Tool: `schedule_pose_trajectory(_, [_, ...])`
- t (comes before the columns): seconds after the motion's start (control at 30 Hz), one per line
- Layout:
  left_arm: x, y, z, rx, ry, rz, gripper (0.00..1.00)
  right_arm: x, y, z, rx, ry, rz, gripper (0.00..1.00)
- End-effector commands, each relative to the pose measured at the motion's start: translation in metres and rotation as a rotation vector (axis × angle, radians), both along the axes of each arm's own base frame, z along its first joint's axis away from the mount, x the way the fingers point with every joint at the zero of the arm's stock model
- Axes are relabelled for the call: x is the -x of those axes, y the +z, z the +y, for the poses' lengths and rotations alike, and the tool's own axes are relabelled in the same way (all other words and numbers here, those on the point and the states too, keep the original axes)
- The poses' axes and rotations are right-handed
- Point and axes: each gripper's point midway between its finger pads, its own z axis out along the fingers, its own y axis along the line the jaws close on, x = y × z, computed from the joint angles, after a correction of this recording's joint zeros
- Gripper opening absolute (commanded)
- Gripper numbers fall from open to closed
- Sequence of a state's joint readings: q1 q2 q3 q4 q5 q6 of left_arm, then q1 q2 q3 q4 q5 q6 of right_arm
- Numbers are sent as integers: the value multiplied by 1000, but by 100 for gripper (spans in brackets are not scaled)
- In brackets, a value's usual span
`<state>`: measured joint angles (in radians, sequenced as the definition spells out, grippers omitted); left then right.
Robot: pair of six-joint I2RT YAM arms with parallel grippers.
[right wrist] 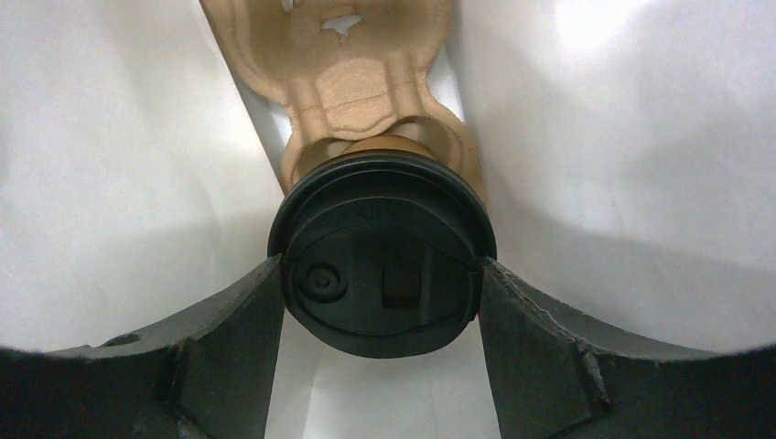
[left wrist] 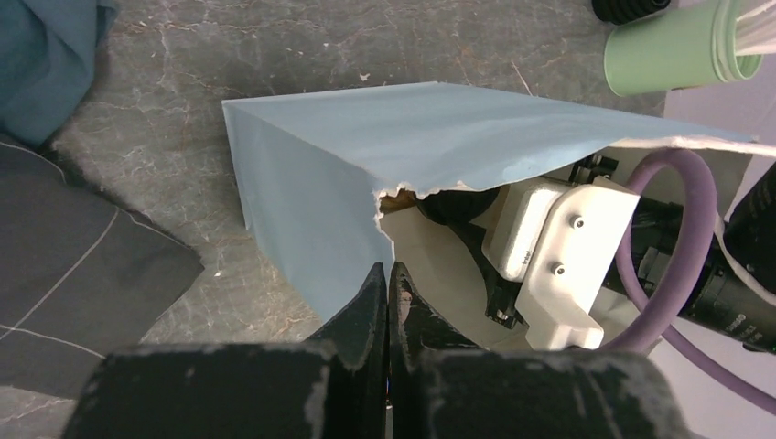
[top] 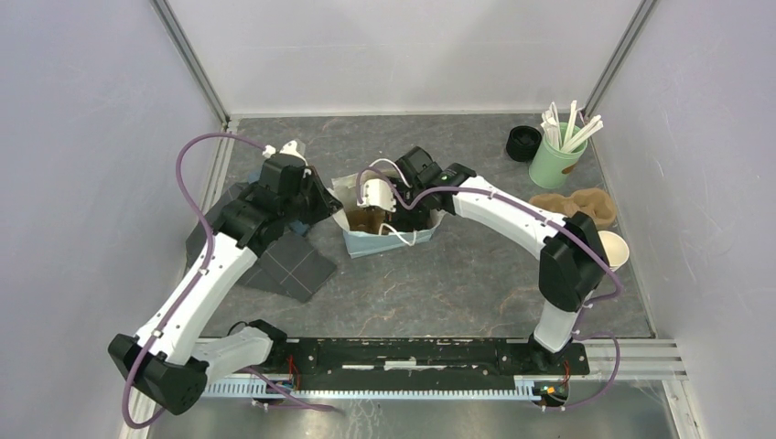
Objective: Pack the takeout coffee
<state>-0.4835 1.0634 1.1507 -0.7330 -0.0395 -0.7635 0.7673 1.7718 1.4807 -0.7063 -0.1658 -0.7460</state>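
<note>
So the left gripper [left wrist: 388, 294] is pinched shut on the rim of the paper bag [left wrist: 311, 174], I'd guess to keep its mouth open, while the right gripper [right wrist: 380, 285], reaching down inside, clamps the coffee [right wrist: 384, 242] by its top, right over the pulp carrier [right wrist: 352, 87] sitting in there.
</note>
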Motion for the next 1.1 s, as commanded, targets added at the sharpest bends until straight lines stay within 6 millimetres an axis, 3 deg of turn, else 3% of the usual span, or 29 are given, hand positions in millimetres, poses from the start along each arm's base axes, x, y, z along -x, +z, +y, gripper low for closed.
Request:
schedule_pose_trajectory(0.0, [-13, 23, 1, 51, 34, 2, 2, 30, -35, -17, 107, -77, 211, 1])
schedule_pose_trajectory(0.17, [-25, 18, 6, 33, 42, 46, 2, 30, -61, -29, 213, -72, 247, 0])
schedule_pose_trajectory(0.4, [-38, 7, 10, 15, 45, 60, 2, 38, -118, -61, 356, -114, 296, 0])
schedule_pose_trajectory(0.5, [-39, 0, 9, 10, 35, 85, 2, 41, -128, -63, 348, -110, 308, 0])
schedule_pose_trajectory(0.6, [-41, -3, 7, 11, 29, 94, 2, 37, -115, -52, 310, -90, 307, 0])
schedule_pose_trajectory(0.73, [-44, 1, 7, 13, 30, 82, 2, 20, -77, -27, 210, -94, 260, 3])
schedule_pose_trajectory(0.97, [-46, 3, 5, 19, 12, 70, 2, 16, -32, -7, 72, -109, 221, 40])
schedule_pose_trajectory(1.07, [-46, 3, 1, 34, -6, 67, 2, 14, -16, -4, 36, -117, 195, 49])
